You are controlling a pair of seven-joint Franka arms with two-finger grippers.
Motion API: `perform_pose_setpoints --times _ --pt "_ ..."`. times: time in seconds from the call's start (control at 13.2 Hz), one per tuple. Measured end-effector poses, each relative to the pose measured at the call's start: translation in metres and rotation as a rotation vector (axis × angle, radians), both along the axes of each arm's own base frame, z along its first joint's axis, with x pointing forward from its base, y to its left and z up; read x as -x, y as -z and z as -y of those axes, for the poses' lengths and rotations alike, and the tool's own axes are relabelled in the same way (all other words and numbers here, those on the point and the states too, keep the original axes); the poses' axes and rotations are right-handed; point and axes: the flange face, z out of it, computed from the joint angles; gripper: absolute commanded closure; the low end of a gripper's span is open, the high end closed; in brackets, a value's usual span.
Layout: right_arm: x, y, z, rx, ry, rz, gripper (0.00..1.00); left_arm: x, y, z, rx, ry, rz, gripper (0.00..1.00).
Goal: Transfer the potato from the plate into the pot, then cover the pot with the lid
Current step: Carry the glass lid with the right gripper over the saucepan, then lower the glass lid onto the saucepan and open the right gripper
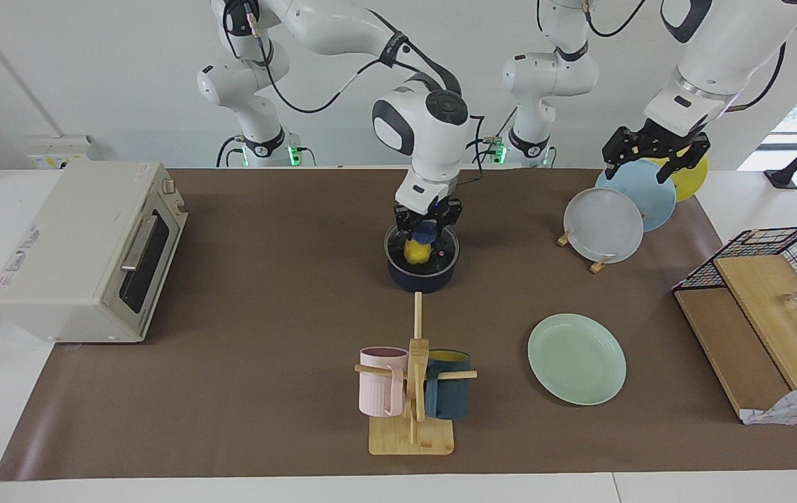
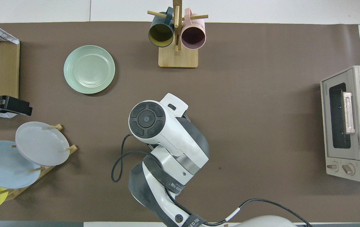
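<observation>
The dark blue pot stands mid-table, nearer to the robots than the mug rack. The yellow potato lies inside it, seen through the clear glass lid, which sits on the pot's rim. My right gripper is straight above the pot, shut on the lid's blue knob. In the overhead view the right arm hides pot, lid and potato. The mint-green plate lies bare toward the left arm's end and also shows in the overhead view. My left gripper waits open over the plate rack; the overhead view shows it too.
A wooden rack with grey, light blue and yellow plates stands under the left gripper. A mug rack holds a pink and a dark blue mug. A toaster oven sits at the right arm's end, a wire basket with boards at the left arm's end.
</observation>
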Motion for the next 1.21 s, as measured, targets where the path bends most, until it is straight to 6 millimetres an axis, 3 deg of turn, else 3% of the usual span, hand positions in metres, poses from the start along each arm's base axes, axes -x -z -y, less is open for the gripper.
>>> perform_pose_setpoints --times 0.08,0.15,0.53,0.76,1.06,1.21 --pt "0.0 0.0 0.0 0.0 0.0 0.0 0.11 0.0 0.0 -0.002 0.0 -0.004 0.0 0.0" --pt "0.0 0.0 0.0 0.0 0.001 0.0 0.0 0.0 0.0 -0.004 0.0 -0.008 0.001 0.0" --pt "-0.009 0.001 0.009 -0.001 0.019 0.002 0.0 0.0 0.0 -0.007 0.0 -0.013 -0.003 0.0" --pt "-0.023 -0.013 0.027 -0.015 0.053 0.019 0.0 0.0 -0.001 -0.007 0.0 -0.013 0.0 0.0" --pt "-0.036 -0.058 0.076 -0.001 0.12 0.005 0.0 0.0 -0.003 -0.006 0.001 -0.012 0.004 0.0" --pt "-0.047 -0.084 0.125 0.018 0.111 -0.025 0.0 0.0 -0.003 -0.004 0.0 -0.008 0.004 0.0"
